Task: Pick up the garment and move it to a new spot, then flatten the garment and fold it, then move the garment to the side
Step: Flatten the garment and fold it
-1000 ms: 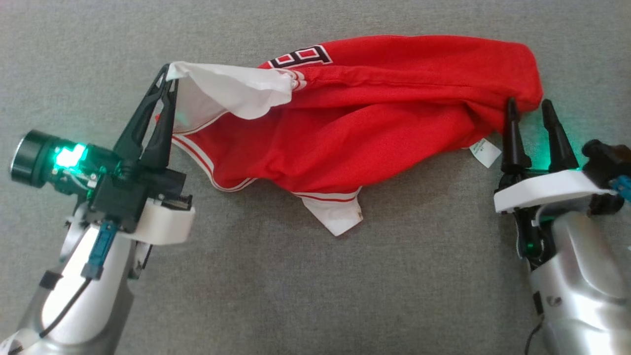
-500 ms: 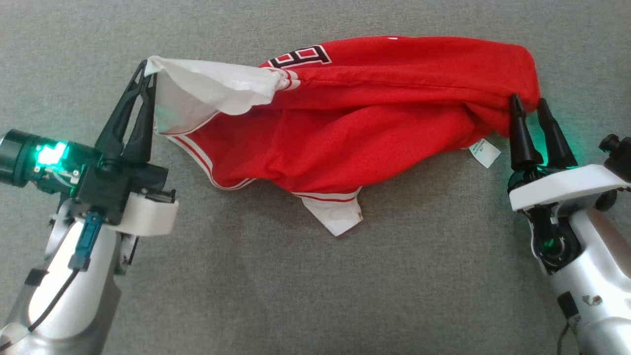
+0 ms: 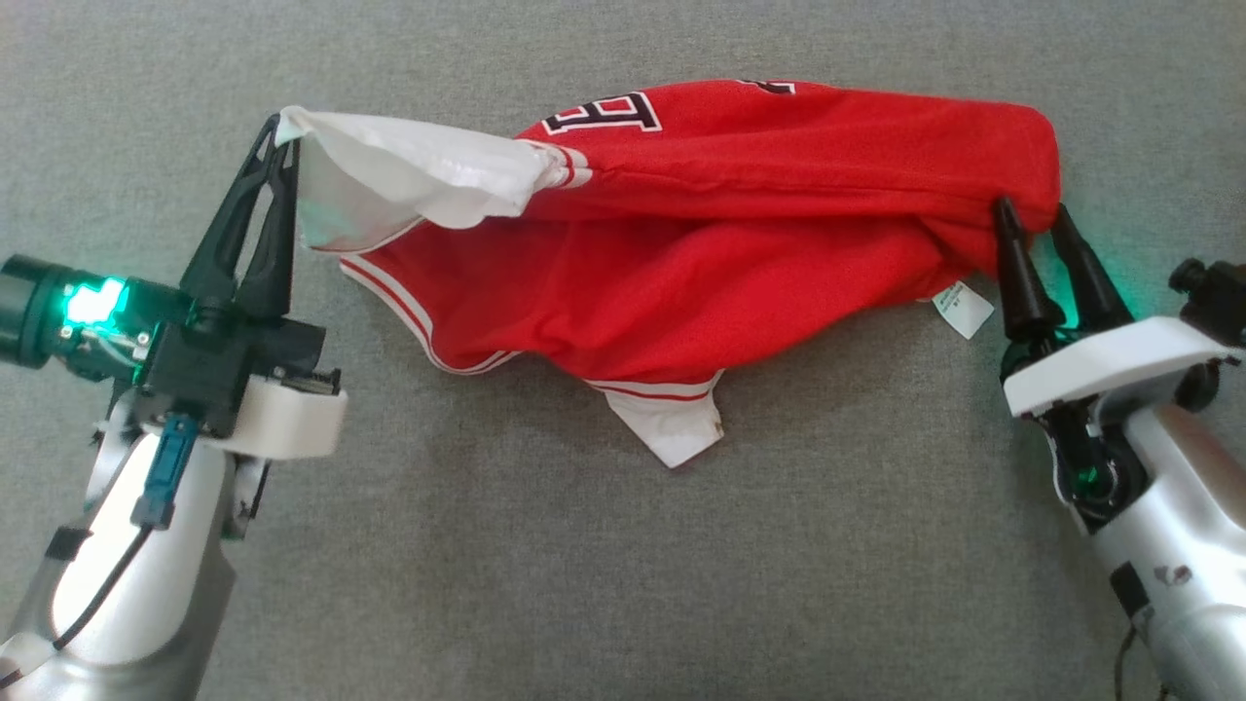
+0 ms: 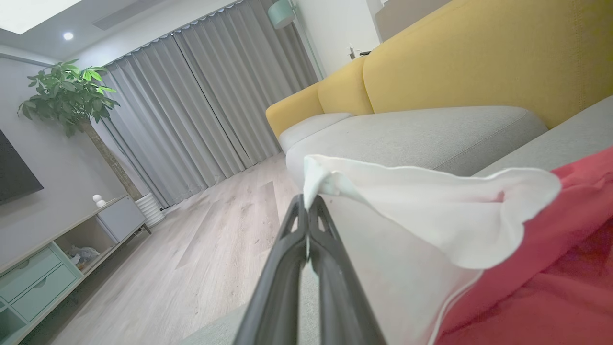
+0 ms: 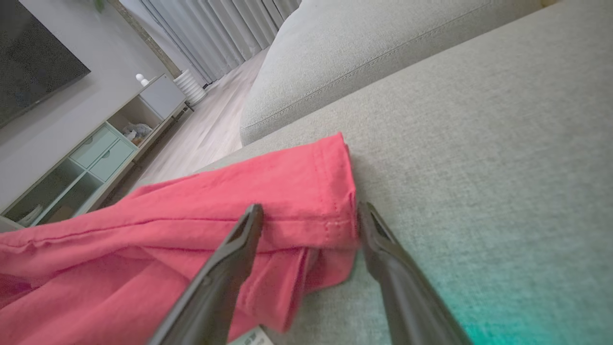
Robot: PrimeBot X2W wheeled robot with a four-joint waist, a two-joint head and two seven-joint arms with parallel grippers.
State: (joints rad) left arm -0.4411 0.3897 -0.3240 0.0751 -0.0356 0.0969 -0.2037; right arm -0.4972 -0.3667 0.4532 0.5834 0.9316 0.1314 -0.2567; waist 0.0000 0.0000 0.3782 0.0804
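Grey sofa seat [image 3: 623, 584] under everything. The red garment [image 3: 740, 243] lies bunched across its far half, strung left to right between my two arms, nowhere near flat.

Left gripper [image 3: 280, 131]: fingers pinched fully together on the white sleeve [image 3: 409, 175], holding it up off the cushion. Over the last second I have drawn this arm outward to the left. The top edge looks tauter for it, and more of the lettering [image 3: 604, 115] has rolled into sight.

Right gripper [image 3: 1030, 206]: jaws spread wide, nothing held. It has shifted slightly left, already at the cloth, and the fingers now straddle the red hem corner [image 5: 335, 191], fabric sitting between them.

My read: the second grip is due next, and with both ends held I could lift and spread. The hem is doubled over here, so I may catch only one layer.

Care label [image 3: 964, 309] lies on the cushion just beside the inner finger.
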